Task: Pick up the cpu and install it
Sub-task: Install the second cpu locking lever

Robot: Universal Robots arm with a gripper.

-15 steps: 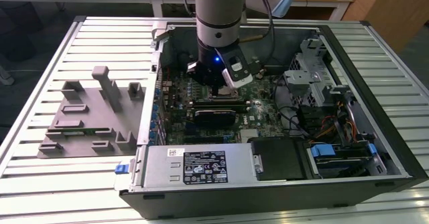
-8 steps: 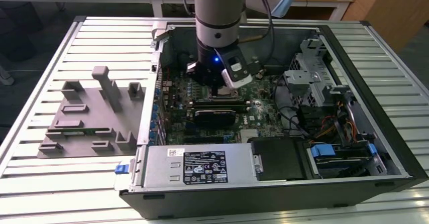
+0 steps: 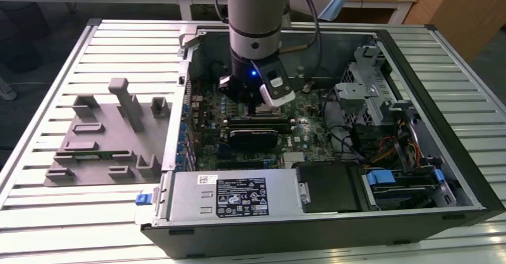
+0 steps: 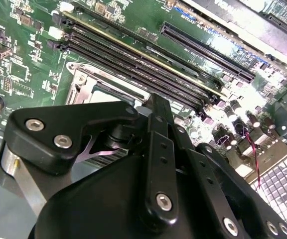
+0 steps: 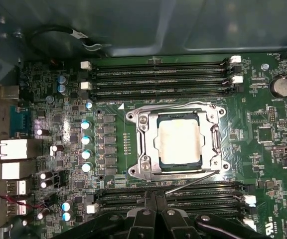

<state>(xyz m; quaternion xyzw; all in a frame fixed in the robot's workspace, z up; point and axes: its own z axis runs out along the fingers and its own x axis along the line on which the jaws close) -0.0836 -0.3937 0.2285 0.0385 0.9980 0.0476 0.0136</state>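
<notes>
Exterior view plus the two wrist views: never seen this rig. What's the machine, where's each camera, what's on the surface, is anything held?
A robot arm reaches down into an open computer case lying on a slatted metal table. The exterior view comes from a camera off the arm; both wrist views ride on it and look at the green motherboard. A grey fixture block sits on the table at the exterior view's left. In the first wrist view, the cpu already lies in its metal-framed socket, between rows of memory slots. The end effector hovers nearby; it's closed, and nothing visibly held.
</notes>
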